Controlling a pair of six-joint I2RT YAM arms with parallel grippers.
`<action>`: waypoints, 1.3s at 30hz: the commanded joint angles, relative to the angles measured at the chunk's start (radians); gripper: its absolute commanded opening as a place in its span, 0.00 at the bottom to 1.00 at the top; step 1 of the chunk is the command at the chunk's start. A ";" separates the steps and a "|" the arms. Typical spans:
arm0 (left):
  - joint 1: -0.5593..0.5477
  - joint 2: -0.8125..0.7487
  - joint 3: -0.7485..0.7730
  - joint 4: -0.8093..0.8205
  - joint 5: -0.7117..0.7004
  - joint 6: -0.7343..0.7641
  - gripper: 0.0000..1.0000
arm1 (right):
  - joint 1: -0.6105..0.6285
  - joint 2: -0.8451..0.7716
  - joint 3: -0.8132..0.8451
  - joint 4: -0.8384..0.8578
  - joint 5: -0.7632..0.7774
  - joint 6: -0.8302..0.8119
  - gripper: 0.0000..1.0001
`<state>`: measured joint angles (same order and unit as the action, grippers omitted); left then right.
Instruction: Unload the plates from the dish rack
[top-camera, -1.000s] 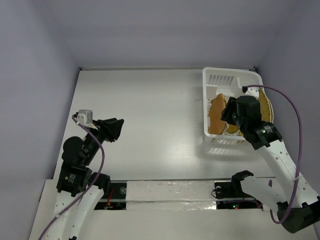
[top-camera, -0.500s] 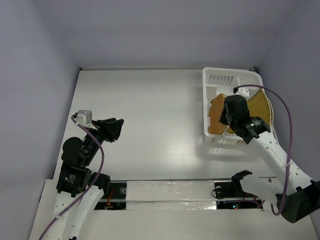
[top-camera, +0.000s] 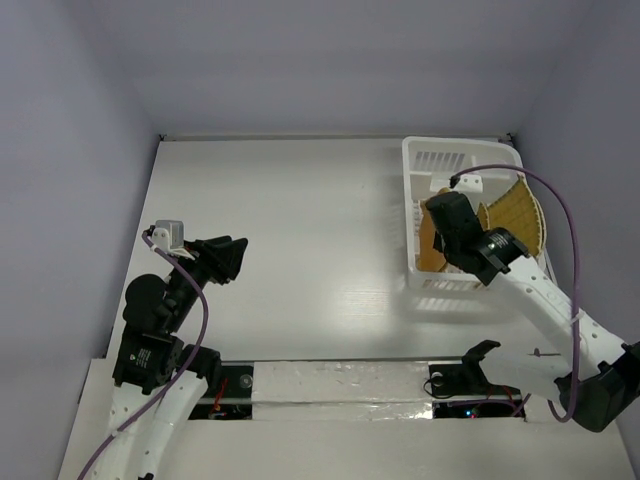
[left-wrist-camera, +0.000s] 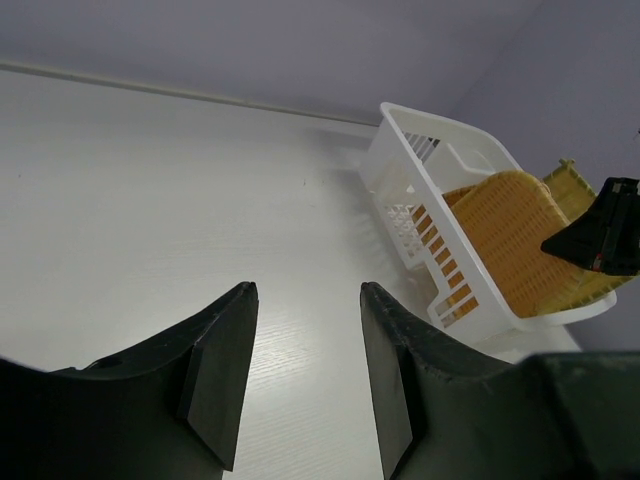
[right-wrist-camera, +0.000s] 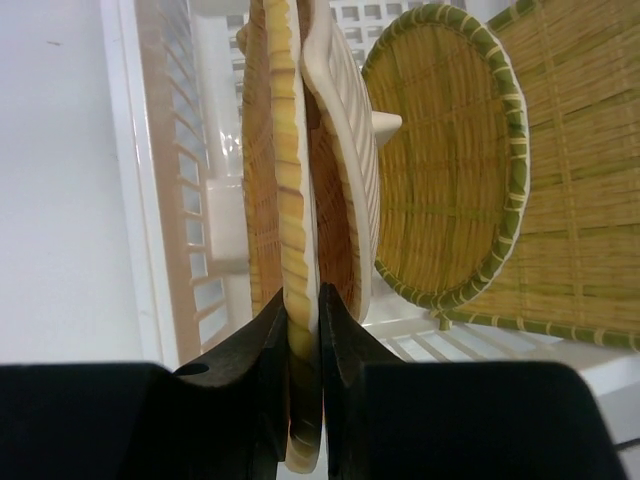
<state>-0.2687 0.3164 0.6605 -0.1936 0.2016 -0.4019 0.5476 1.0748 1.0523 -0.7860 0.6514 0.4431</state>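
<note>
The white dish rack (top-camera: 462, 158) stands at the far right of the table, with several woven plates on edge in it. My right gripper (top-camera: 441, 228) is inside the rack, shut on the rim of the leftmost orange plate (top-camera: 428, 250). In the right wrist view the gripper (right-wrist-camera: 303, 312) pinches that plate's (right-wrist-camera: 284, 150) edge. A second plate (right-wrist-camera: 345, 150) leans against it. A round green-rimmed plate (right-wrist-camera: 445, 150) and a fan-shaped plate (top-camera: 515, 205) stand further right. My left gripper (top-camera: 232, 255) is open and empty, far from the rack, above the left of the table; it also shows in the left wrist view (left-wrist-camera: 305, 300).
The rack's slotted left wall (right-wrist-camera: 150, 150) is close beside the held plate. The left wrist view shows the rack (left-wrist-camera: 420, 150) against the back right corner, near the purple side wall. A taped strip runs along the table's near edge (top-camera: 340, 385).
My right gripper has moved left across the rack onto the leftmost orange plate. The left arm has not moved.
</note>
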 joint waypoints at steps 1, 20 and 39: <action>-0.004 -0.011 -0.007 0.023 -0.001 -0.002 0.42 | 0.047 -0.047 0.127 -0.033 0.103 0.054 0.00; -0.004 -0.005 -0.007 0.022 -0.007 -0.002 0.43 | 0.136 -0.104 0.377 0.014 0.106 -0.010 0.00; -0.004 -0.011 -0.001 0.003 -0.056 -0.008 0.43 | 0.268 0.396 0.238 0.884 -0.429 0.293 0.00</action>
<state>-0.2687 0.3161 0.6605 -0.2108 0.1642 -0.4023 0.7864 1.3968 1.2606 -0.1860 0.2886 0.6220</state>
